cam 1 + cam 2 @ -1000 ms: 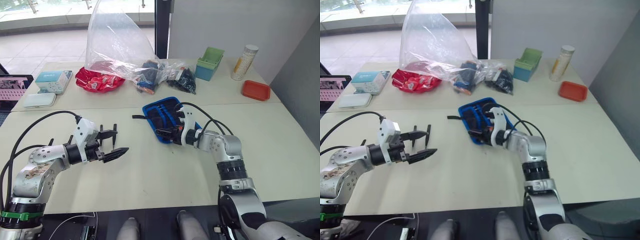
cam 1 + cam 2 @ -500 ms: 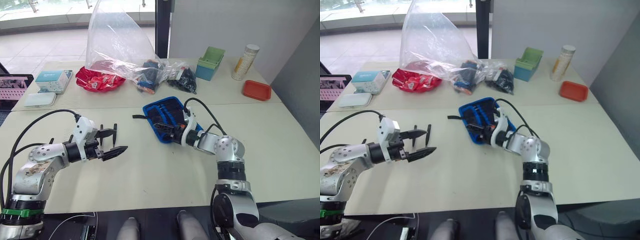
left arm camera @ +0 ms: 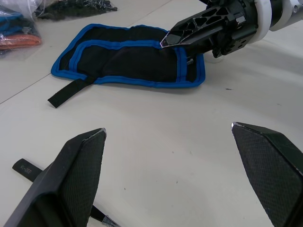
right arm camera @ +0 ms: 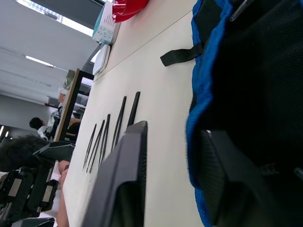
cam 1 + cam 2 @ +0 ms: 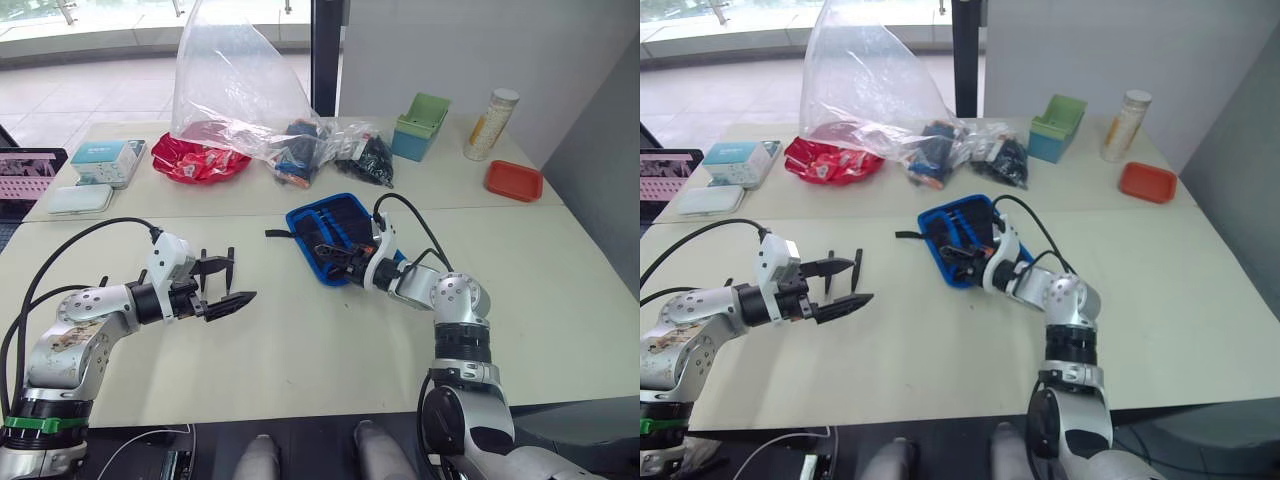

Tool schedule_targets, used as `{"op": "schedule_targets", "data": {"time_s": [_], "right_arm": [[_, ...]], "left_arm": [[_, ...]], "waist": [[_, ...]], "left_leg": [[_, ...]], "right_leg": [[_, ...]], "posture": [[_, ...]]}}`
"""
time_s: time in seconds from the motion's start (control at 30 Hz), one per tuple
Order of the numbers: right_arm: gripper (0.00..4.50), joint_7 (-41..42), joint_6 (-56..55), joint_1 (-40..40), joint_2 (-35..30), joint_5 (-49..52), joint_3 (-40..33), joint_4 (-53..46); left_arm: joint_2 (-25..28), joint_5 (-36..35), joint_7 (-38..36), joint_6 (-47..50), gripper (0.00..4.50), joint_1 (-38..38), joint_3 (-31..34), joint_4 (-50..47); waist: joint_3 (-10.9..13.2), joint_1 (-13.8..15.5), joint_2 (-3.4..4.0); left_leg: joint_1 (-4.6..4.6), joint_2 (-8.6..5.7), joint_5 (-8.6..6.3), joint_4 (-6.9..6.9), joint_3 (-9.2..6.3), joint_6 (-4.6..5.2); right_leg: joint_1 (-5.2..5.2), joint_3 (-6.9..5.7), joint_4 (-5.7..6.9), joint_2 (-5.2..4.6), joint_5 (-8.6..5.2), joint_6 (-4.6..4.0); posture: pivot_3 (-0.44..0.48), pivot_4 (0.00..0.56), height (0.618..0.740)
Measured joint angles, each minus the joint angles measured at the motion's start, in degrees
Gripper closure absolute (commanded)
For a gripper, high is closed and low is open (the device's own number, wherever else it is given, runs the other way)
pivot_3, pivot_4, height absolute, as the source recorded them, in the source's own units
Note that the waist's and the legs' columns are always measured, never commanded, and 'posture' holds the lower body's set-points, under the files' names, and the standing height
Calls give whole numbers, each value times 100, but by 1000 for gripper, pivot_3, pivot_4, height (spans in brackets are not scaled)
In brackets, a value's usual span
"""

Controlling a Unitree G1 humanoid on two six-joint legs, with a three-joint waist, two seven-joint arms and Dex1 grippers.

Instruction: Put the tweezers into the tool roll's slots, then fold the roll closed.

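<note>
The tool roll (image 5: 335, 232) lies mid-table, dark fabric with blue edging, its black strap (image 3: 71, 92) trailing toward my left. A flap is folded over its face, and the slots cannot be made out. My right gripper (image 5: 328, 251) is at the roll's near edge. In the right wrist view its fingers (image 4: 124, 179) stand on either side of the blue edging, with a gap between them. Several black tweezers (image 4: 118, 124) lie side by side on the table next to my left gripper (image 5: 225, 285). That gripper hovers wide open and holds nothing.
Along the back stand a clear plastic bag (image 5: 230, 90) over red packets, a black bag of small parts (image 5: 365, 158), a green bin (image 5: 418, 125), a bottle (image 5: 488, 125) and a red tray (image 5: 513, 180). A white box (image 5: 105, 162) and pink basket (image 5: 20, 175) are far left.
My right gripper is open at the roll's near edge, and its forearm has swung lower toward the table. The left gripper and the tweezers have stayed put.
</note>
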Motion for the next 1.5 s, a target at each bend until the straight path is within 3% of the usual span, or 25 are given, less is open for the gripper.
{"op": "schedule_targets", "data": {"time_s": [0.03,0.07,0.2,0.4,0.53,0.73,0.93,1.13,1.27,1.5], "right_arm": [[4417,-4,-3,0,-23,-12,75,0],[4463,-5,-4,0,-37,-32,150,-1],[4463,48,-2,3,-221,-145,584,-133],[4463,554,-35,192,-1033,-495,1778,-1004],[4463,1068,-34,359,-1919,-691,2688,-1840],[4463,1802,35,444,-3274,-750,3326,-3146],[4463,2799,-854,849,-4801,-1255,3976,-4215],[4463,3026,-1296,1197,-5036,-1586,4016,-4419],[4463,3035,-1329,1316,-5041,-1685,4007,-4481],[4463,3089,-1356,1686,-5329,-1786,3913,-4793]], "left_arm": [[0,-3,-2,0,0,0,0,0],[0,-5,-4,0,0,0,0,1],[-50,-29,-6,1,0,-24,6,11],[-102,-149,-48,73,0,-160,29,180],[-23,-125,-125,114,0,-366,3,275],[-20,60,-344,44,0,-896,-387,546],[-29,156,-863,48,0,-1670,-916,729],[-86,844,-1512,-782,0,-1929,-1753,1092],[-379,1150,-1745,-1210,0,-2029,-2122,1513],[-1028,1659,-1833,-1907,0,-2866,-2433,2438]], "waist": [[0,1,0],[0,2,0],[0,10,0],[0,22,0],[0,25,0],[1,64,-3],[2,165,-5],[3,192,-7],[4,219,-9],[4,304,-9]], "left_leg": [[0,0,0,0,0,0],[-1,0,0,0,0,0],[-2,-1,0,0,0,0],[-7,-1,0,0,-1,0],[-10,-3,0,1,-1,0],[-15,-3,0,3,-3,0],[-23,-6,0,8,-3,0],[-24,-7,0,11,-2,0],[-28,-8,0,18,-3,0],[-31,-12,0,25,-3,0]], "right_leg": [[0,0,0,0,0,0],[0,0,0,0,0,0],[0,0,-1,-1,0,0],[-1,-1,-5,-2,-1,2],[-4,-2,-6,-3,-2,3],[-3,-7,-11,-3,-3,6],[-4,-8,-22,-7,-6,12],[-3,-7,-17,-7,-5,11],[-3,-8,-17,-8,-4,13],[-2,-8,-20,-9,-2,16]], "posture": [[0,150,740],[0,150,740],[0,150,740],[0,150,740],[0,150,740],[0,150,740],[0,150,740],[0,150,740],[0,150,740],[0,150,740]]}}
